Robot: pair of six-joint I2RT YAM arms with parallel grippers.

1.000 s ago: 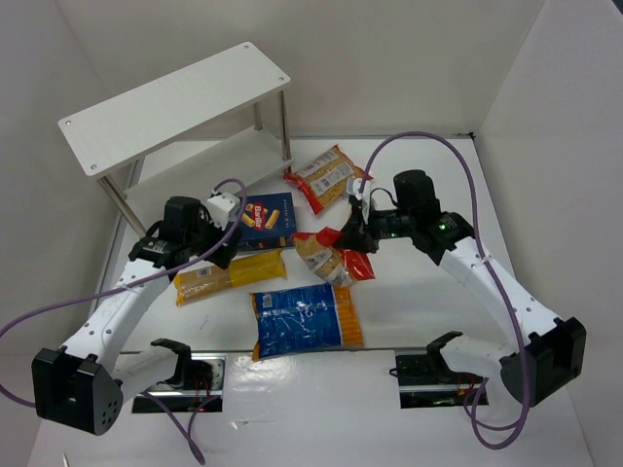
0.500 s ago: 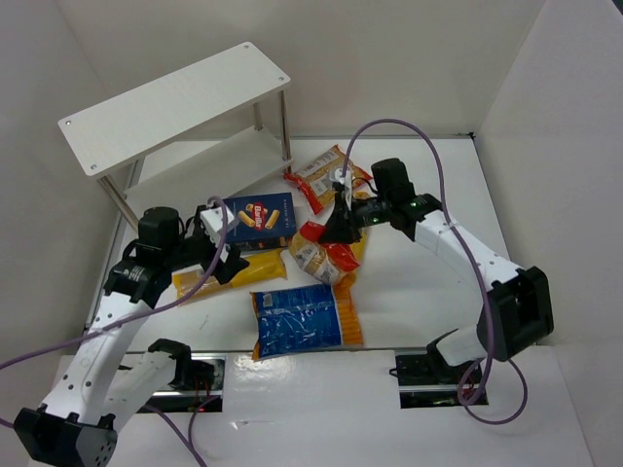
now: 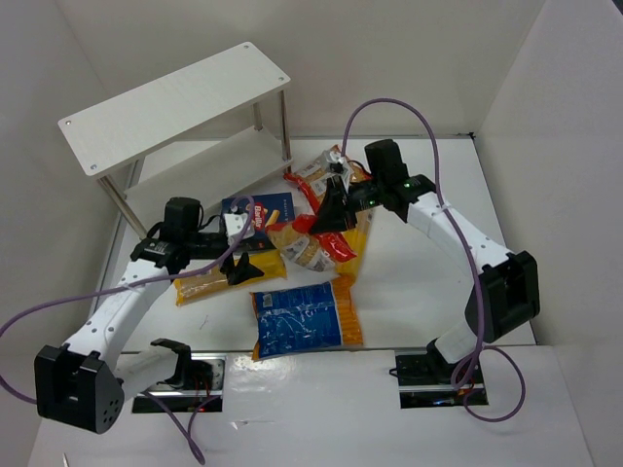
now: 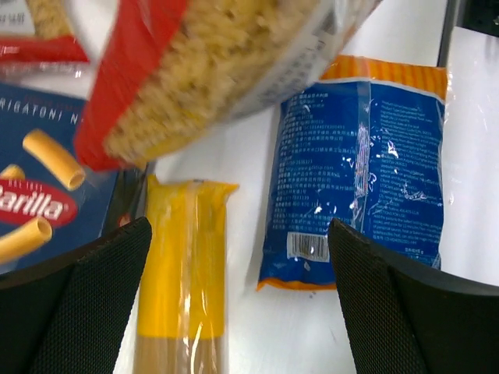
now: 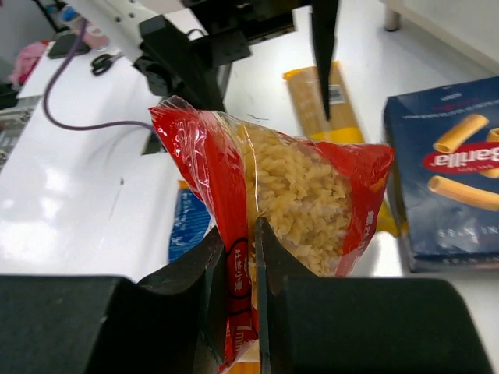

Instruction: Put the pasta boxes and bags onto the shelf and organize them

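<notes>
The red-edged clear bag of yellow spiral pasta (image 5: 304,195) hangs in the air at the middle of the top view, clear of the table (image 3: 419,292). The right tool (image 5: 238,265) is clamped shut on its red side seam. A second ago this bag already hung in the right tool, slightly lower and further right in the frame. It has since been carried up and to the left, so it now sits closer to the white two-tier shelf (image 3: 175,97) in the upper left. The first package looks to be on its way to a board, though it has not yet reached one.

In the top view, the second red-edged bag (image 3: 326,173) lies just above the carried one, near the shelf's front post. The dark blue cardboard box (image 5: 452,187) rests to its left, and a long yellow pack (image 4: 187,257) lies below that. The blue-and-orange bag (image 4: 362,171) is at lower centre.

The left tool (image 4: 238,234) has moved right, toward the carried bag. It hovers over the yellow pack with its jaws spread wide and holds nothing. Every board of the shelf has yet to receive a package, so nearly all the sorting remains.
</notes>
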